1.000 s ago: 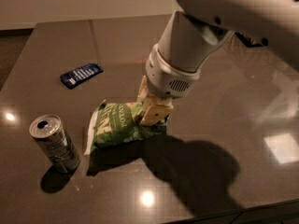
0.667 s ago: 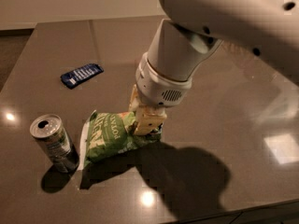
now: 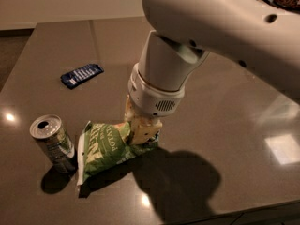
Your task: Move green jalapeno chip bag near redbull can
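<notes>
The gripper (image 3: pixel 142 131) is opening on the end of the green jalapeno chip bag (image 3: pixel 105 146) farthest from the redbull can (image 3: pixel 52 142), so the bag's free end lies just beside the can, apparently being released.

cream pincer (image 3: pixel 140 134) on lt-green bag (image 3: pixel 102 148) w/ white lettering, silver can (image 3: pixel 53 142), dk-blue packet (image 3: pixel 82 75).

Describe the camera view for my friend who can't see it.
A robot gripper is letting go of one end of a green chip bag on a dark table. The bag's other end lies right beside a silver can. A small blue packet lies farther back.
</notes>
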